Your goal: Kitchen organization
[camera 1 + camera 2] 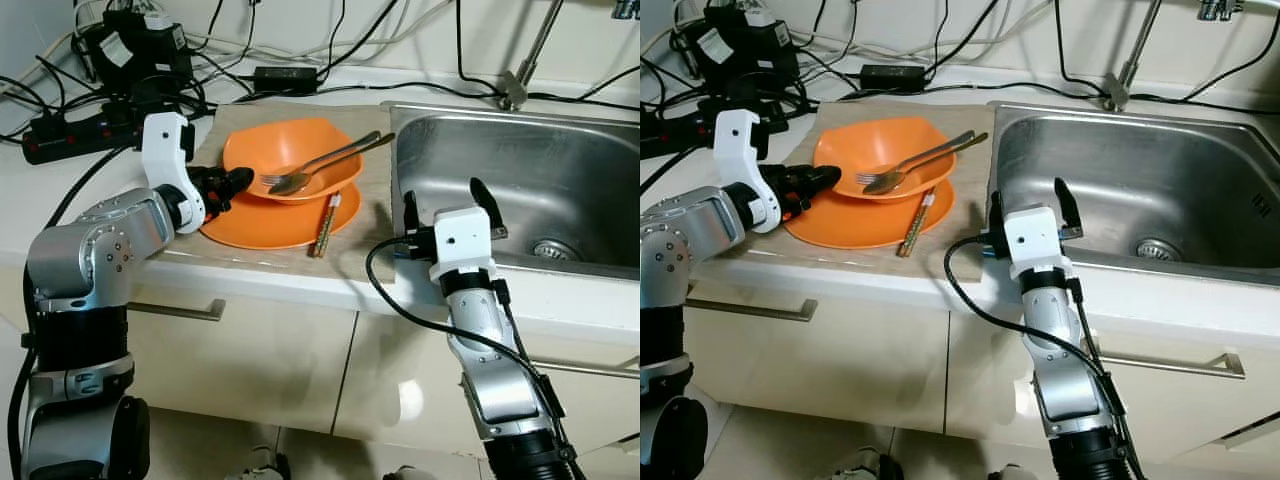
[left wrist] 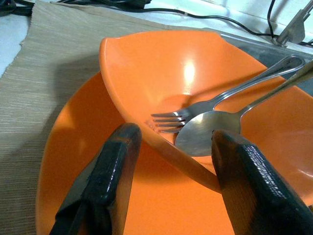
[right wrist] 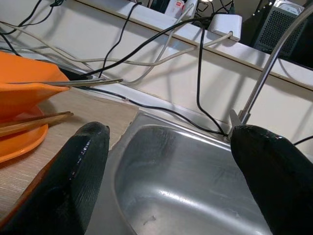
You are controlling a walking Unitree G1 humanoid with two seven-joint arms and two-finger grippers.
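orange bowl (image 1: 290, 152) w/ fork, spoon, on plate; left tool (image 2: 171, 171) open astride rim, maybe touching.

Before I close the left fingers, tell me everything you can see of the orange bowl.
The orange bowl looks like glossy plastic, shallow, with an uneven, wavy rim. It sits upright on an orange plate, which lies on a tan mat left of the sink. A metal fork and spoon rest inside, handles sticking out over the sink-side rim. The left gripper is open, its fingers straddling the bowl's near rim.
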